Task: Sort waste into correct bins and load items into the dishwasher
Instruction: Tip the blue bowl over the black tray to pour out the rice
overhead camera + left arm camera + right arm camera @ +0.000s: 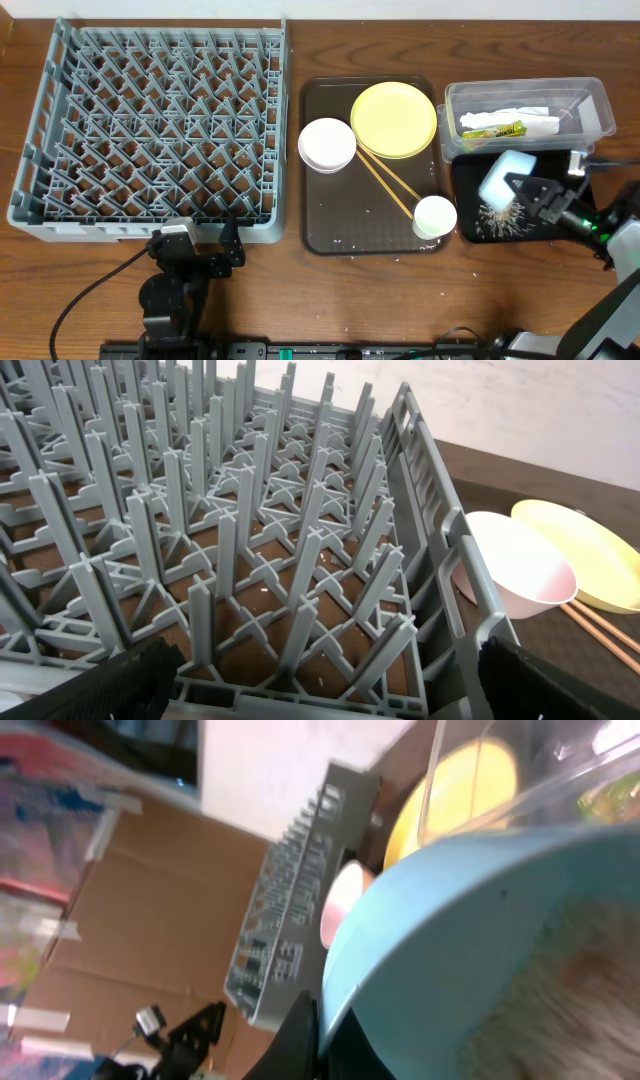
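Observation:
My right gripper [517,186] is shut on the rim of the light blue bowl [503,177] and holds it tipped on its side over the black tray [470,170]; white rice scraps [497,219] lie in the tray. The bowl fills the lower right of the right wrist view [500,940]. The clear tub [600,105] holds the green-and-yellow wrapper [492,129] and white napkin [520,115]. The yellow plate [393,119], white bowl [327,144], white cup [435,216] and chopsticks [385,183] sit on the brown tray [320,230]. My left gripper [195,250] is open at the front edge of the grey dish rack [150,130].
The rack's pegs and front wall [300,560] fill the left wrist view, with the white bowl [520,565] and yellow plate [590,550] to the right. Scattered rice specks lie on the brown tray and the table in front of it.

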Robot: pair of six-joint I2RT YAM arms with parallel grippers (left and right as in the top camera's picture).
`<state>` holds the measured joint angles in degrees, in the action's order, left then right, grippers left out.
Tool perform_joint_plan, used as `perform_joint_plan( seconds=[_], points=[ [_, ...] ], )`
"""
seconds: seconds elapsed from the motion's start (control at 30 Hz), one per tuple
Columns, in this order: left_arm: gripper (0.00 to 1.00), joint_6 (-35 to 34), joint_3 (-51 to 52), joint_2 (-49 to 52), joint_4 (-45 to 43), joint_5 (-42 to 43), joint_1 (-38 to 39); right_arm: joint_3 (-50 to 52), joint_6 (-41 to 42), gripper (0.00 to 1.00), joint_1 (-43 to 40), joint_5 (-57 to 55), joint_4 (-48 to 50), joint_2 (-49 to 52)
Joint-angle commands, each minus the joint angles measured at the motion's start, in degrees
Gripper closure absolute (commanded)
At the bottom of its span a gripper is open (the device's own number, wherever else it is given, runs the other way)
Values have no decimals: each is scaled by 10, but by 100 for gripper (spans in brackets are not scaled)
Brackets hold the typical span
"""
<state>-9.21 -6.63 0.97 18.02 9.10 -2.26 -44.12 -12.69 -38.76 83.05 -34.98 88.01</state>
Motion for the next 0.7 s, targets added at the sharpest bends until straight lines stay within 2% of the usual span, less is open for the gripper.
perform_joint_plan(
  seconds=[0.0,0.33,0.57,0.67],
  points=[
    [2,-3,7,0,12,8,-3,24,-11,99,-20,64,30,16],
    [2,-3,7,0,12,8,-3,43,-14,99,-29,64,54,49],
    [2,-3,7,0,12,8,-3,43,63,99,-29,64,54,49],
    [2,-3,7,0,12,8,-3,43,131,99,-30,64,54,49]
  ],
)
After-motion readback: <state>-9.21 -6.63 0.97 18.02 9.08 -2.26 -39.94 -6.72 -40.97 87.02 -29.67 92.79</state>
